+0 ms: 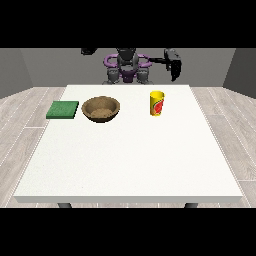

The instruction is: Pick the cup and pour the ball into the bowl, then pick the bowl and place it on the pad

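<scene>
Cup, yellow with a red mark on its side, stands upright on the white table, toward the far edge and right of the middle. No ball can be made out; the cup's inside is hidden from this angle. Well apart to its left sits the bowl, brown and wooden-looking, upright, its hollow showing nothing but its own speckled bottom. Just beside the bowl, further left and near the table's left edge, lies the pad, a flat green square, not touching the bowl.

Beyond the table's far edge is the robot, with a grey and purple torso. The hand at the view's right hangs in the air above and behind the cup, clear of it, black fingers pointing down and fairly straight, holding nothing. The hand at the view's left is raised high at the scene's top edge, only partly seen; whether its fingers are spread or curled cannot be told.
</scene>
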